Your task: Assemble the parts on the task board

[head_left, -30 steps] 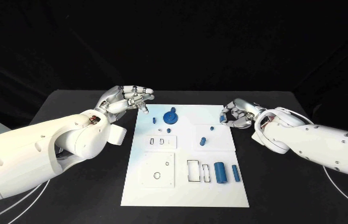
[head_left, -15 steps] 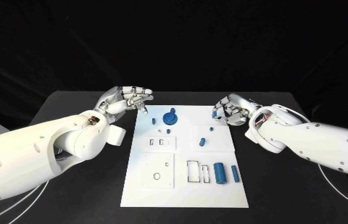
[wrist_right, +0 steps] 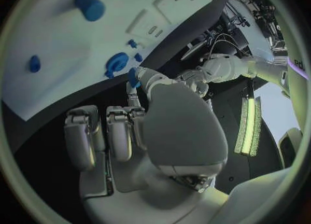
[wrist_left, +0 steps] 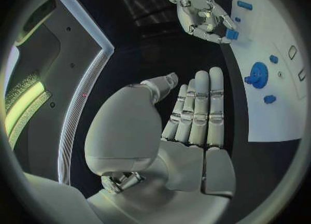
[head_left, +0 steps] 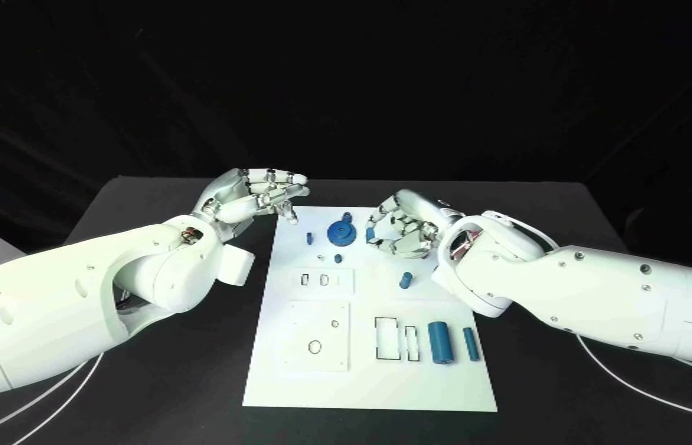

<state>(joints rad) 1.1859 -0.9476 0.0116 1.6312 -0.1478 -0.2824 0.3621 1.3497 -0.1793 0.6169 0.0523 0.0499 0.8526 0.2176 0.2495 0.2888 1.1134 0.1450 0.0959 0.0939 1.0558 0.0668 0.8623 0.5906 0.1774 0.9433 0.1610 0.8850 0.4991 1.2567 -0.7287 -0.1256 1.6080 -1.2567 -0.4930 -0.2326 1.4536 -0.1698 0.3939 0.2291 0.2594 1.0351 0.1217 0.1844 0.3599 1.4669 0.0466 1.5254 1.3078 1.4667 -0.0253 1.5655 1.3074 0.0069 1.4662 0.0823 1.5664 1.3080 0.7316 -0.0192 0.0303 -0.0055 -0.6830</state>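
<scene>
1. From my head camera I see the white board in the middle of the black table, with my two hands near its far end.
2. My right hand is over the upper middle of the board. Its fingers curl in and pinch a small blue piece.
3. The left wrist camera shows that pinch better: the blue piece sits right at the fingertips of my right hand.
4. The right wrist camera shows the same piece held between thumb and finger, with the other fingers side by side.
5. My left hand is at the board's upper left corner. In the left wrist camera its fingers are straight and pressed together, holding nothing.
6. I count on the board: one round blue wheel, two blue tubes at the lower right, and four small blue bits.
7. The lower left of the board has a white plate with holes in it, and dark table lies on both sides of it.
</scene>
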